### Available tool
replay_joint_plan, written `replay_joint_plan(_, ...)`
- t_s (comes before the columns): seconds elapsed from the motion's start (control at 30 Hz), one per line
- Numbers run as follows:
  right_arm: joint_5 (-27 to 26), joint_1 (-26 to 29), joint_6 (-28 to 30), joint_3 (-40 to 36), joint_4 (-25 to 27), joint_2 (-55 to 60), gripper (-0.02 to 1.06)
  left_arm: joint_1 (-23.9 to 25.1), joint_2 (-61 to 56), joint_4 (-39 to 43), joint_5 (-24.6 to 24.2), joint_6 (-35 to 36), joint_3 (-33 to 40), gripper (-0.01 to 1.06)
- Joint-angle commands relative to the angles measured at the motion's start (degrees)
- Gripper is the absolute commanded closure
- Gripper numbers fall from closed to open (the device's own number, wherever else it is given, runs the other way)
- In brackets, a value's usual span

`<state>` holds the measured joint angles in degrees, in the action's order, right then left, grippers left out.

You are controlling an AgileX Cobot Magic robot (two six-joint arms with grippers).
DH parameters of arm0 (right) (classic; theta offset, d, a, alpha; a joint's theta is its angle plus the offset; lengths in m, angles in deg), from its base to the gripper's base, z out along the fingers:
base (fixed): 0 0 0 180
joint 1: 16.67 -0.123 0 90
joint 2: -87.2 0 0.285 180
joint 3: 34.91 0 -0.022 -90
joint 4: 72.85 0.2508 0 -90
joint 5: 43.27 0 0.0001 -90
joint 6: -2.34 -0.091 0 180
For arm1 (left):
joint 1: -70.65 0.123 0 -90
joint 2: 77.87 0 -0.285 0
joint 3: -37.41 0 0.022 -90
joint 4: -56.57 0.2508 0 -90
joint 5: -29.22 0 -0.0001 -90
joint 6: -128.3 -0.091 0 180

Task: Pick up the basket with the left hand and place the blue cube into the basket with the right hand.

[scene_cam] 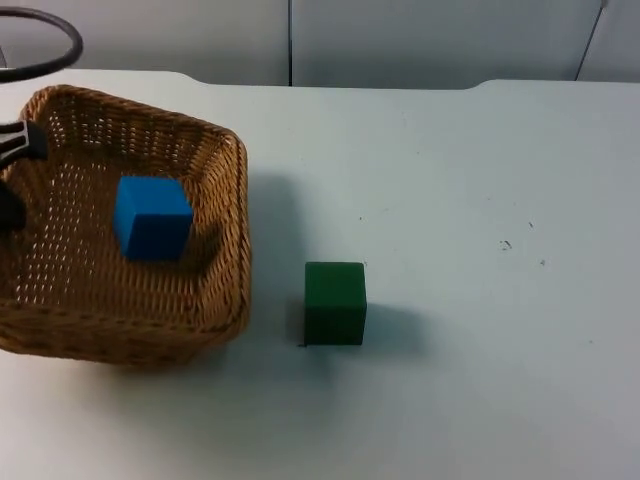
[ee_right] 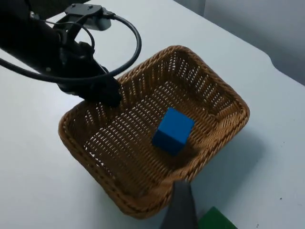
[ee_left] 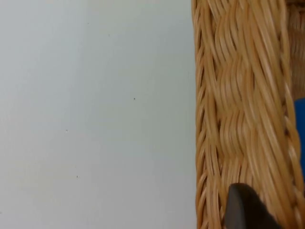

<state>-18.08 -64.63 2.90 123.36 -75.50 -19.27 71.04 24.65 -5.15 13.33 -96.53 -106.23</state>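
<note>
Left gripper (scene_cam: 12, 175): at the far left edge of the top view, clamped on the left rim of the woven wicker basket (scene_cam: 225, 210); in the right wrist view the black arm reaches that same rim, one jaw inside and one outside, pinching the wall.
Basket pose: tilted, its near right corner lower and its shadow cast well to the right on the white table (scene_cam: 480, 200), which suggests it is held off the surface.
Blue cube (scene_cam: 152, 217): a plain blue block lying on the basket floor, left of centre in the top view, apart from every wall; a sliver of it shows past the rim in the left wrist view.
Green cube (scene_cam: 335, 303): a dark green block on the table, just right of the basket's lower right corner, not touching it.
Right gripper (ee_right: 180, 210): looks down on the basket from above its near corner, above and well clear of the blue cube; whether its jaws are spread cannot be told.
Deciding relation: the cube lies inside the basket, away from the right jaws, so placement appears complete; the right arm needs only stay clear.
</note>
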Motion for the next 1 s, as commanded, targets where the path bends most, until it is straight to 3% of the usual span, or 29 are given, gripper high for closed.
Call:
replay_joint_plan(0.0,-1.2,0.0,-0.2,-1.4,-0.1,-2.3,0.40,0.1,0.6,-1.1,0.6,-0.2,-0.3,1.05)
replay_joint_plan(0.97,0.7,0.0,-0.6,-2.9,-0.1,-7.8,0.40,0.1,5.4,0.8,7.5,-3.4,-0.3,1.05)
